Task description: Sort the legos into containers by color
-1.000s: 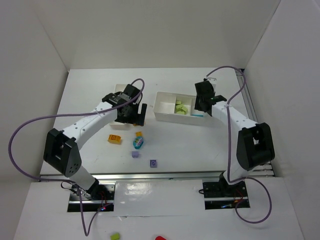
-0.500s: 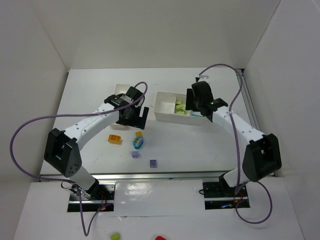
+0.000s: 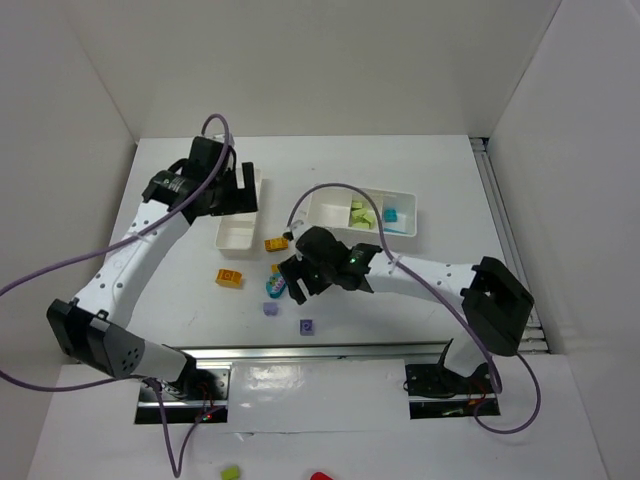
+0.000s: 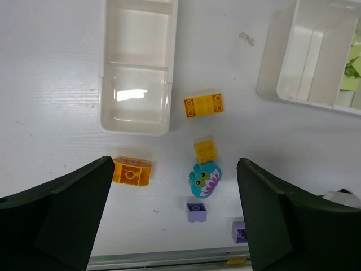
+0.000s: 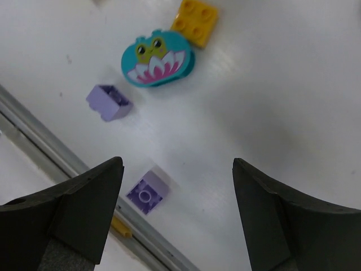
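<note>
Single-stud purple lego (image 5: 146,193) lies loose just nearside of the teal frog lego (image 5: 158,59), nearly under the right gripper (image 5: 177,164), spread wide, empty; left gripper (image 4: 175,162), also wide and empty, hangs farther from the frog.

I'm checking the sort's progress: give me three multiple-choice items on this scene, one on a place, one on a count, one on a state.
1. Where is the frog brick? A in a tray; B on the table; C in a gripper.
2. Orange bricks on the table? A one; B three; C five.
3. The right gripper is: A open; B shut on a brick; C out of view.
Key: B, it lies on the bare table; B, the left wrist view shows three; A, its fingers stand apart, empty.
</note>
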Motion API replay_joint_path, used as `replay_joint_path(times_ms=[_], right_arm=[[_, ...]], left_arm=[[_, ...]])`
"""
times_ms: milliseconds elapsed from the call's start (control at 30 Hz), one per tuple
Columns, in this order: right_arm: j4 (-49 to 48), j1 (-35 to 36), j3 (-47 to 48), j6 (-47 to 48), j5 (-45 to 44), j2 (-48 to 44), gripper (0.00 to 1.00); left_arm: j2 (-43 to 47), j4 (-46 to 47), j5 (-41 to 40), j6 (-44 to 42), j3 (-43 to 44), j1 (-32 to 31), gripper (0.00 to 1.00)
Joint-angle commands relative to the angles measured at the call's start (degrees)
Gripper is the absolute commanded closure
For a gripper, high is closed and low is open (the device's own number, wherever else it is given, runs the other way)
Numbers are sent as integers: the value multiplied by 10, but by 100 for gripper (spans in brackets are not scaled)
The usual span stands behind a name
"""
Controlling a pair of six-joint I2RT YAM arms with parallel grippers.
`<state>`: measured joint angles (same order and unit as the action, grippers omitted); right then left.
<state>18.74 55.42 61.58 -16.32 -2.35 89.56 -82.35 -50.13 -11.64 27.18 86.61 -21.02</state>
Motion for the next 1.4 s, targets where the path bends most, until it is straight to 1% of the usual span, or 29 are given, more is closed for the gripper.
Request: replay_joint_path(times_ms=[0,133,300,533,700,733,833,867,933,967,1100,1200,1333,1367], right_arm=[[11,29,-5,12,43,4,14],[49,59,-26,12,57,14,12],[56,72,-26,1,82,52,11],[71,99,-10,-39,63,101,11],[82,104,-5,-72,38,108,19],[82,109,-5,-78,32,108,23],[82,109,-5,-85,21,113,28],[88,109,3,-90,13,113,32],[94,109,8,-90,8,119,36],[94,109,8,-95,-5,119,42],[104,109,20,-102,-45,106,54],[122,109,38,-102,-77,96,55],[140,109,85,-84,-121,80,55],[140,92,96,-76,-121,80,55]], left_arm=[[25,-11,-20,6,16,12,1],[25,-16,-20,1,6,23,1],[14,-16,-4,1,6,23,2],[14,-10,-4,6,-16,23,2],[14,-5,-4,6,-34,23,2],[14,1,-4,6,-34,23,2],[14,1,-4,6,-39,23,2],[9,1,-4,1,-39,23,2],[3,1,-4,1,-34,23,2],[3,6,-4,1,-34,23,2],[-2,6,-4,-5,-22,23,2],[-7,6,6,-5,-10,28,2],[-7,6,45,1,20,70,2],[-7,6,54,2,26,82,2]])
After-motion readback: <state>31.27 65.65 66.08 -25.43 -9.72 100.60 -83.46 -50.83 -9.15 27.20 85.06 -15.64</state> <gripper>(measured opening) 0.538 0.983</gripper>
